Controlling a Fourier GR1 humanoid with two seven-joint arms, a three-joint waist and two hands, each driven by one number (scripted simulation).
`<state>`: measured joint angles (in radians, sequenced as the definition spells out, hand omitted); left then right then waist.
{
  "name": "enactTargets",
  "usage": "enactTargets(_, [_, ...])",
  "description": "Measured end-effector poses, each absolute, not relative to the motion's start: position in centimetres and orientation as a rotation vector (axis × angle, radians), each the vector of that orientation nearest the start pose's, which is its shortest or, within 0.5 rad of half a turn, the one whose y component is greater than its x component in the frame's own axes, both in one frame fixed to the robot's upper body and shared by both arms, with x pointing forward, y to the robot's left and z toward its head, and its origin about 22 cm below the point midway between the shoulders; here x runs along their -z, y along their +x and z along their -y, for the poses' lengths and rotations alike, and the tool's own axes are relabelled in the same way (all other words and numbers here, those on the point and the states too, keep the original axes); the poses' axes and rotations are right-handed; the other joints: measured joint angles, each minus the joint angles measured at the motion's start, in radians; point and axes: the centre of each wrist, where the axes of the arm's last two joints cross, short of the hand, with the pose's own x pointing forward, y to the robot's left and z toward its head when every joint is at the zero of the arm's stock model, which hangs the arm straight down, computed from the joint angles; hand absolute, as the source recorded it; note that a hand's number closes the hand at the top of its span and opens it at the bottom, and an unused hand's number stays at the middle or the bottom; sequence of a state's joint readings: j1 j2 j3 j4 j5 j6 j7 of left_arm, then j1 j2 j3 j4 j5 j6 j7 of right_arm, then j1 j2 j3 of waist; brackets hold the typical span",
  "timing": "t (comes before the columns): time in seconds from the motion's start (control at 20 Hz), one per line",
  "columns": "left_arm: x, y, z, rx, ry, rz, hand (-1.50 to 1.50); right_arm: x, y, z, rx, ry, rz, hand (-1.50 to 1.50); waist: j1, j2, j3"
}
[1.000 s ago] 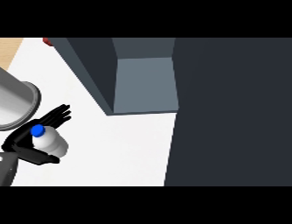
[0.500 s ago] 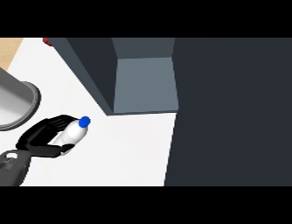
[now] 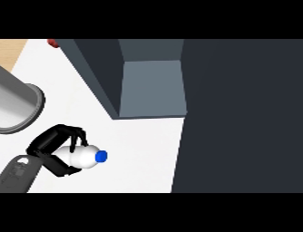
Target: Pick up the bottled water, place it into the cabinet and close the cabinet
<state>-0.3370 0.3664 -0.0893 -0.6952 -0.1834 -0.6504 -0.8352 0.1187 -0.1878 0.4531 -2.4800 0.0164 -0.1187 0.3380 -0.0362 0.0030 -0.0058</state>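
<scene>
L hand point(image 3: 50, 144), low on the left of the head view: black fingers point(image 3: 72, 134) curled over the top of the white plastic water bottle w/ blue cap point(image 3: 80, 157), more black of the hand showing under it at lower left, so the hand is wrapped round the bottle's body. Only the rear half of the bottle is covered. The front half and the blue cap point(image 3: 101, 156) stick out clear of the hand. The bottle lies on its side as seen from above, cap end pointing to the view's right. Can't tell whether it rests on the white counter top point(image 3: 137, 154) or is held above it. The dark grey forearm point(image 3: 12, 176) runs from the hand down to the lower-left corner.

Just above the hand, not touching as far as visible: the rimmed end of a big light-grey cylinder point(image 3: 3, 102) that slants in from the left edge.

The bottle is outside the dark slate-grey cabinet point(image 3: 99, 68) and well apart from it, w/ bare counter between. The cabinet's lighter grey panel point(image 3: 153, 88) sits up and right of the bottle. A large, flat, near-black surface point(image 3: 248, 118) fills the right side. A small red object point(image 3: 52, 43) shows at the cabinet's top-left corner, a strip of tan wood point(image 3: 3, 47) beside it.
</scene>
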Motion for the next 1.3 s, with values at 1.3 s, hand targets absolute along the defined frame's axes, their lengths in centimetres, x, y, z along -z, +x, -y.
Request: enactTargets(1.3, [4.1,29.3,-13.5,-0.044,-0.193,1.888,1.5,-16.7,11.9,17.6,-0.234,0.3,1.922,-1.5,0.027,-0.006,0.006])
